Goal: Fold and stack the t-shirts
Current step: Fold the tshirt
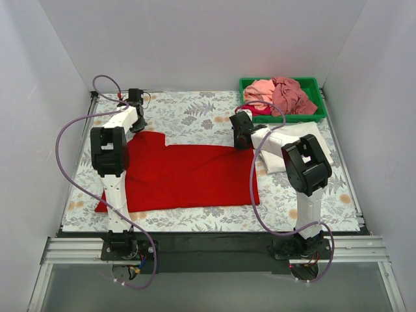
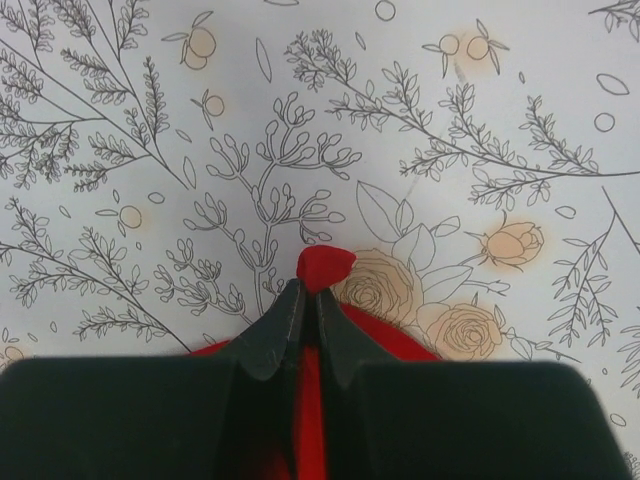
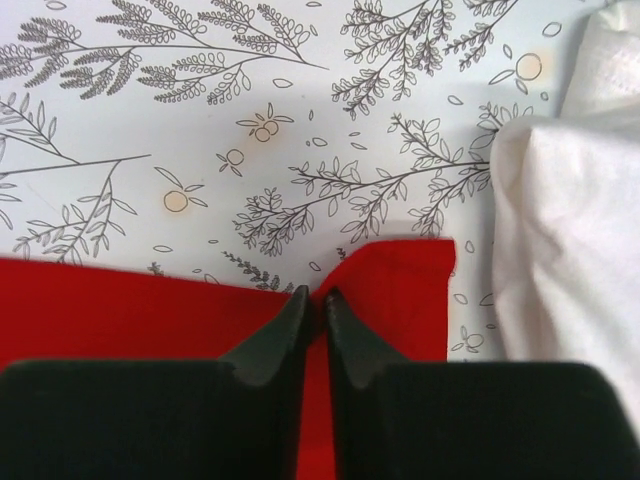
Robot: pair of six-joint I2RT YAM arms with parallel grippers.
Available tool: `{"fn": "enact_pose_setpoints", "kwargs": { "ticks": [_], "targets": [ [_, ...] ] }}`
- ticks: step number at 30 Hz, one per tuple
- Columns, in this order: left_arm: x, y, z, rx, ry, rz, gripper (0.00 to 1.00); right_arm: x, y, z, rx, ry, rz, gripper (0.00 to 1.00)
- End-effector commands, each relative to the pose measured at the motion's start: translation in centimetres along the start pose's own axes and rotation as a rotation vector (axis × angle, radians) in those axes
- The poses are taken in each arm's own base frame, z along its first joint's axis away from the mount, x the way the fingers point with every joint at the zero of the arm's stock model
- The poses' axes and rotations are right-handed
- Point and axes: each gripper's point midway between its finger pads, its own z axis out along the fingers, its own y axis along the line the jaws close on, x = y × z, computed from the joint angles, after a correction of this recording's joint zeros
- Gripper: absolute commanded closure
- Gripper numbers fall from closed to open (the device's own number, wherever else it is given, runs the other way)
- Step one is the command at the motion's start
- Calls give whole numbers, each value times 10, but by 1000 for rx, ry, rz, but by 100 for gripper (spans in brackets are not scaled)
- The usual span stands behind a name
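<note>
White walls (image 1: 195, 39) around a floral tablecloth (image 1: 188, 110).
Walls fill the top and both sides; a metal rail (image 1: 354, 249) crosses the bottom; light is soft and even.

No readable text, label, brand, number or sign in any view.
- Tablecloth (image 1: 195, 110): printed leaves, branches, flowers and small fruit only; no lettering.
- Red t-shirt (image 1: 188, 175), centre-left: plain cloth, no print or tag showing.
- White t-shirt (image 3: 560, 220), right: plain, no markings.
- Green tray (image 1: 292, 118), far right: plain rim, no label.
- Arm housings: any marks too small to read.
</note>
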Motion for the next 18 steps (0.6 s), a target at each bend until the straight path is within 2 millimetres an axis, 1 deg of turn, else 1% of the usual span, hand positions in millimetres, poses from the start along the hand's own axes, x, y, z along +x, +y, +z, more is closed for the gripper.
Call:
{"fn": "enact_pose_setpoints", "kwargs": {
  "ticks": [1, 3, 4, 5, 7, 8, 9, 10, 11, 12, 13, 14, 15, 16, 17, 18],
  "targets": [
    [-27, 4, -41, 12, -87, -56, 100, 3, -3, -7, 0, 23, 2, 85],
    [-26, 7, -45, -6, -97, -72, 100, -3, 0, -11, -17, 9, 4, 90],
    [-31, 10, -54, -4, -113, -97, 100, -4, 3, -13, -29, 7, 5, 92],
    [-22, 14, -54, -13, -99, -98, 100, -7, 4, -17, -36, -2, 5, 95],
    [-21, 15, -62, 0, -118, -116, 100, -5, 7, -22, -41, -11, 2, 96],
    [-16, 22, -69, 1, -124, -126, 100, -9, 8, -30, -49, -29, 6, 97],
    [-15, 24, -75, 5, -136, -136, 100, -2, 7, -31, -50, -25, 7, 97],
    [-17, 26, -79, 13, -153, -150, 100, -1, 11, -35, -59, -30, 3, 97],
    [-15, 27, -84, 16, -159, -171, 100, -4, 11, -43, -65, -49, 12, 97],
    [-11, 34, -93, 19, -168, -184, 100, -3, 11, -47, -66, -56, 21, 97],
    [-13, 33, -98, 36, -183, -202, 100, 4, 11, -49, -64, -51, 18, 98],
    [-11, 35, -104, 44, -191, -227, 100, 3, 11, -57, -72, -64, 28, 98],
    [-8, 40, -113, 50, -206, -248, 100, 4, 12, -59, -80, -71, 36, 98],
    [-8, 43, -119, 54, -220, -269, 100, 12, 13, -61, -89, -59, 34, 98],
    [-8, 45, -124, 61, -230, -297, 100, 11, 14, -66, -103, -68, 36, 98],
    [-2, 50, -132, 68, -241, -309, 100, 12, 16, -68, -112, -67, 42, 98]
  ]
}}
